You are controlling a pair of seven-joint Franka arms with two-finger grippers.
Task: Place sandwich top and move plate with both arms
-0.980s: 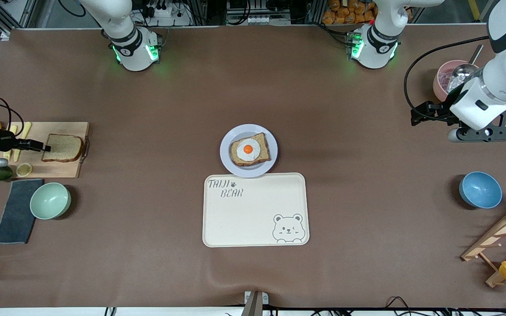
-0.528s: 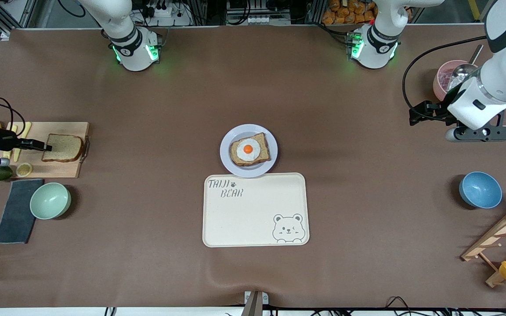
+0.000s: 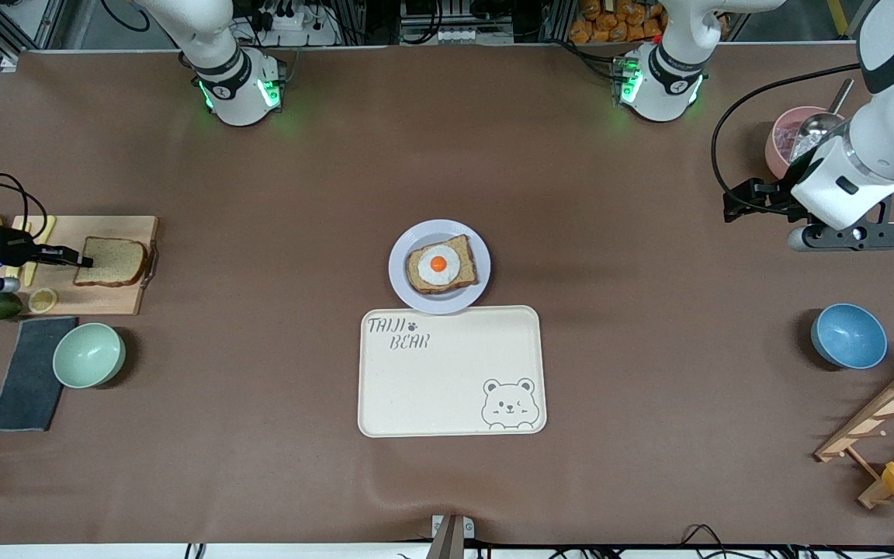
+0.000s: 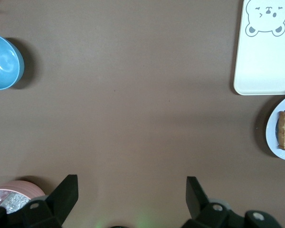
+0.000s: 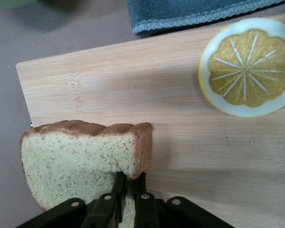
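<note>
Front view, scanning from the right arm's end of the worktop (image 3: 261, 178): the right pincer (image 3: 84, 262) sits low over a wooden cutting board (image 3: 109, 299), its fingers clamped together on the edge of the sandwich top (image 3: 115, 261), which lies flat on that board. The right wrist view shows the thin black fingers (image 5: 118, 192) pinching the slice's cut edge, with a lemon slice (image 5: 248, 66) on the board nearby and a dark cloth (image 5: 199, 13) just off the board's edge. A green bowl (image 3: 88, 355) stands at about five o'clock from the lemon slice, nearer the front camera, touching the cloth.

At the middle of the worktop sits the plate (image 3: 403, 286), carrying a bread slice with a fried egg (image 3: 439, 265). Its six o'clock rim touches the cream bear tray (image 3: 451, 371).

Toward the left arm's end, the left pincer (image 3: 850, 234) hangs in the air over bare worktop, waiting, with fingers (image 4: 61, 195) spread wide apart and nothing between them. A pink bowl (image 3: 779, 140) with a metal scoop is at its one o'clock; a blue bowl (image 3: 848, 335) stands at its six o'clock.
</note>
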